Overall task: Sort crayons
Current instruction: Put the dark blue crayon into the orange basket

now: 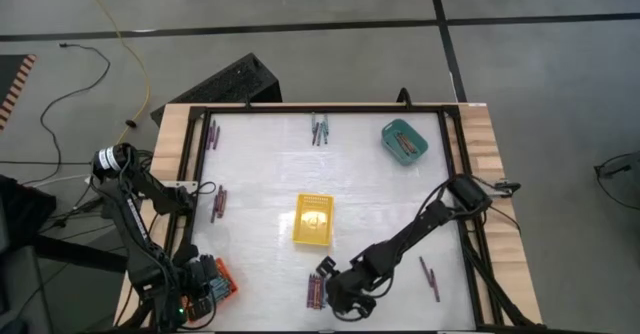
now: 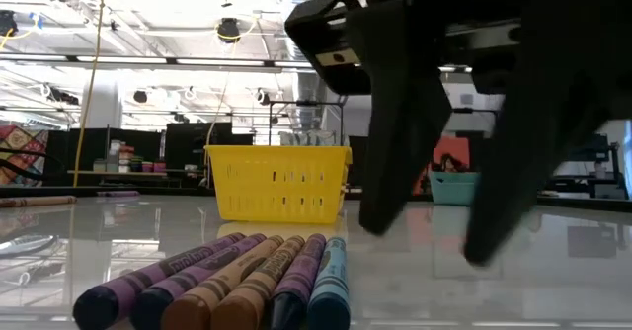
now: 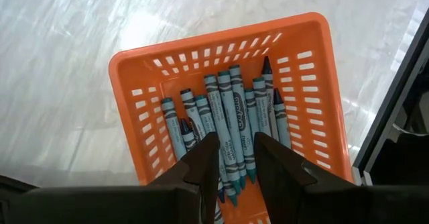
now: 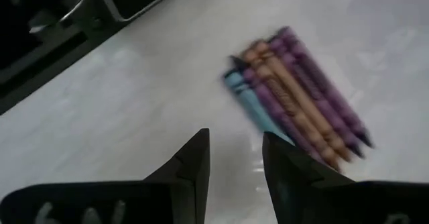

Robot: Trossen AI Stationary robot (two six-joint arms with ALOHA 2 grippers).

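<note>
Right gripper (image 1: 348, 299) hangs by the crayon bunch, left gripper (image 3: 231, 158) sits over the orange tray

Right jaws are spread and empty, hovering above bare table (image 1: 380, 189) just beside a tight bunch of crayons (image 2: 222, 283) at the near edge, purple, tan and one blue lying side by side; the yellow tray (image 2: 279, 182) stands behind them mid-table, nothing between. Left jaws are parted over the orange tray (image 3: 315, 90) at the near left corner, straddling the blue crayons (image 3: 231, 120) packed inside, though a grip can't be made out. Loose crayons lie scattered elsewhere, and the teal tray (image 1: 404, 141) waits at the far right
</note>
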